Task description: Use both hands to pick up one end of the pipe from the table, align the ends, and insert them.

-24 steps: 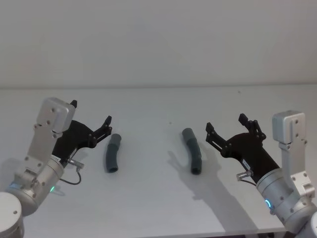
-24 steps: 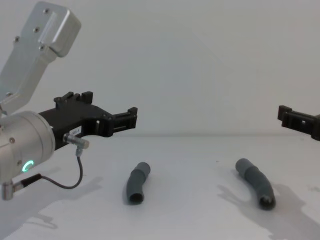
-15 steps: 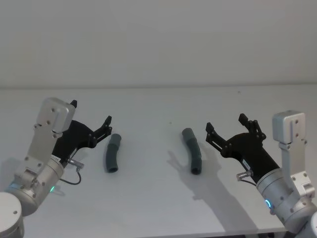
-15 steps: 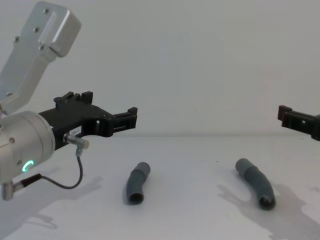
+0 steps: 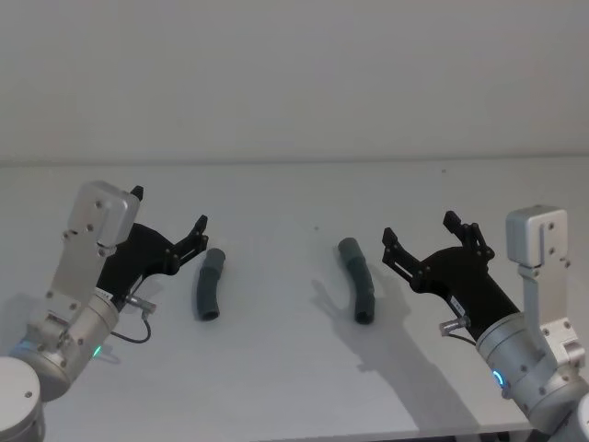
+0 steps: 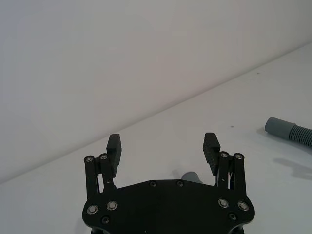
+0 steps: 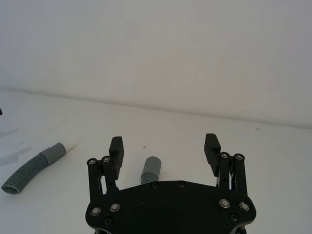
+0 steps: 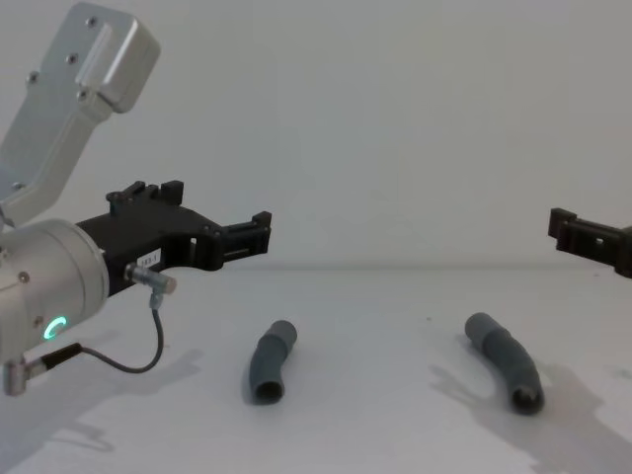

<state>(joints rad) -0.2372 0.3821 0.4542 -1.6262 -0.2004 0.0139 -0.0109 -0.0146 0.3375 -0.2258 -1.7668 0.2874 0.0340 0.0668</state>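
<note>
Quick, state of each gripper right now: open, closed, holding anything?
Left gripper: open, holding nothing, near the left hose piece.
Right gripper: open, holding nothing, near the right hose piece.

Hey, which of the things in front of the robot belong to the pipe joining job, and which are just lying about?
Part of the job:
left hose piece, lying on the table
right hose piece, also lying there
left gripper, open, raised beside its piece
right gripper, open, likewise

Just background:
the plain wall behind
</note>
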